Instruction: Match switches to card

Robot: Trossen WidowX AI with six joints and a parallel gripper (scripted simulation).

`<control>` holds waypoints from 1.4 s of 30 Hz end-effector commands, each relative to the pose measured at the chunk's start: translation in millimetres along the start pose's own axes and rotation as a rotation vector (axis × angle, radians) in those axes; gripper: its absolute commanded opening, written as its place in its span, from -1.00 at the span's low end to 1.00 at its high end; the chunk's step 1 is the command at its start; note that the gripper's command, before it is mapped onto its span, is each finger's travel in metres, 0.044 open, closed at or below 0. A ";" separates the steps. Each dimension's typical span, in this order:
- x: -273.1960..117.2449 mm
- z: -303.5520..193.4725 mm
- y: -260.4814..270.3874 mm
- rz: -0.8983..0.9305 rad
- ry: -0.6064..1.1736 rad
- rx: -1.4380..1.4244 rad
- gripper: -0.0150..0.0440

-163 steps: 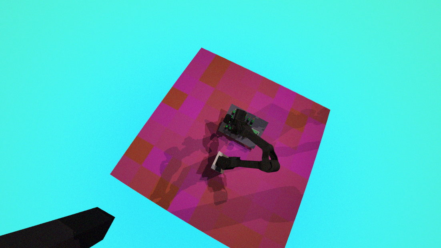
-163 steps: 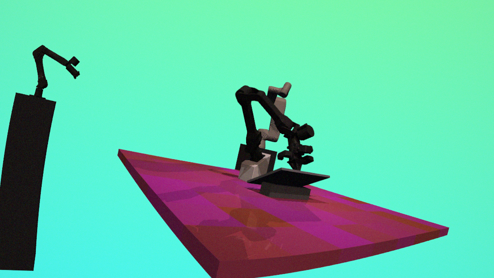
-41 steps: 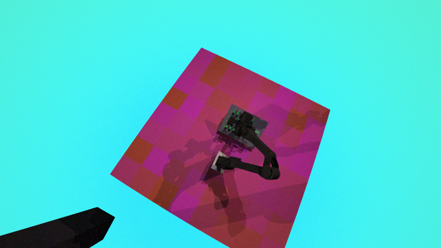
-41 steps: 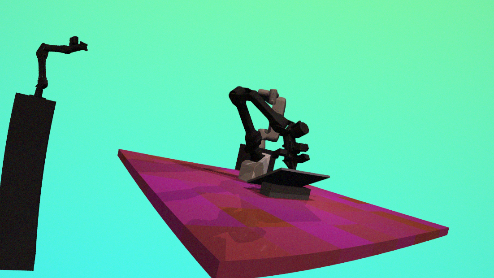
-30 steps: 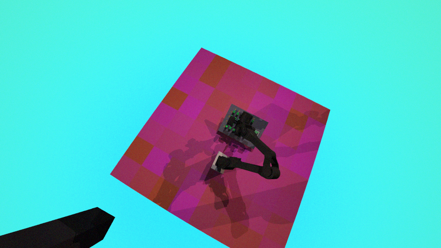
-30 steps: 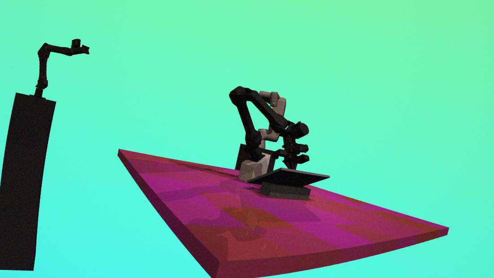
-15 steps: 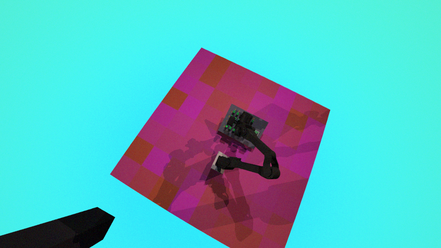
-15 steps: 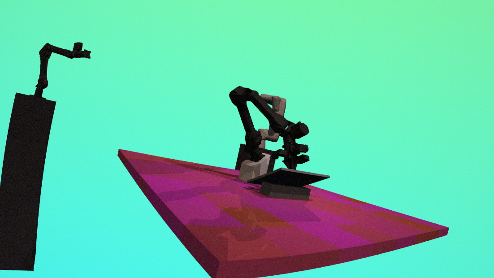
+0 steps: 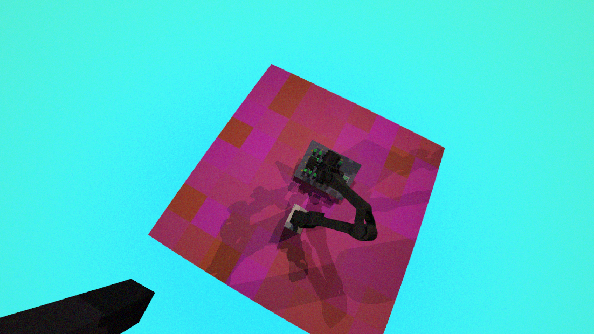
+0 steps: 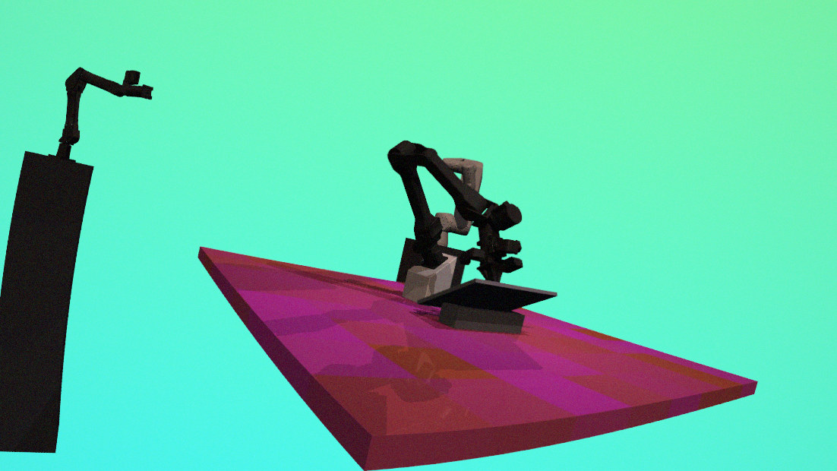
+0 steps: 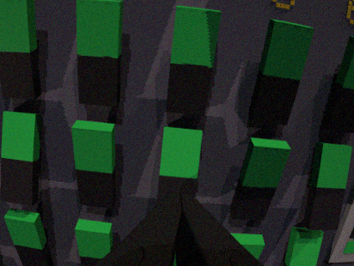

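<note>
My gripper (image 11: pixel 178 204) (image 10: pixel 491 277) is shut and empty, pointing down at the panel (image 11: pixel 142 17) (image 10: pixel 485 296) (image 9: pixel 353 166). In the wrist view its tips overlap the dark near half of a switch (image 11: pixel 180 153); I cannot tell whether they touch it. Its green far half is fully visible. A switch to its left (image 11: pixel 93 148) and one to its right (image 11: pixel 266 165) show a strip along their far edges. Farther switches (image 11: pixel 195 39) stand beyond. The fingers hide a switch in the nearer row. The card (image 9: pixel 345 178) is mostly cut off at the wrist view's right edge; its pattern is unreadable.
The arm (image 9: pixel 353 195) (image 10: pixel 450 181) covers part of the grid in the top view. A grey block (image 10: pixel 479 319) supports the tilted panel on the patchwork table (image 9: pixel 232 174) (image 10: pixel 468 404). A second black arm (image 10: pixel 73 105) stands on a black pedestal (image 10: pixel 40 292).
</note>
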State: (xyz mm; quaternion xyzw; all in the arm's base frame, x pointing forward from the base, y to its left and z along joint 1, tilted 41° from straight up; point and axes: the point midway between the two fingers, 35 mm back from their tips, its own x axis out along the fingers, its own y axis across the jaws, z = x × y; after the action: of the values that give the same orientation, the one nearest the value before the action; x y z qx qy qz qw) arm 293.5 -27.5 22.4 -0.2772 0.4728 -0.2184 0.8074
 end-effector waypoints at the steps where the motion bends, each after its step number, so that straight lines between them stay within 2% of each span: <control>1: 1.0 -0.9 0.8 0.004 0.002 -0.006 -0.49; 29: 4.7 -1.0 0.8 0.004 0.002 -0.006 -0.49; 31: -2.4 0.6 1.3 0.003 0.004 0.000 -0.49; 37: -58.6 1.9 1.6 0.007 0.030 -0.006 -0.49; 42: -60.4 1.8 1.3 0.007 0.030 -0.006 -0.49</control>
State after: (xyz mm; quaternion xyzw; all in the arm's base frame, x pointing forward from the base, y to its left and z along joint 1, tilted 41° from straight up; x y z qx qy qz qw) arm 272.2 7.1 51.6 -0.2765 0.4875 -0.2130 0.8003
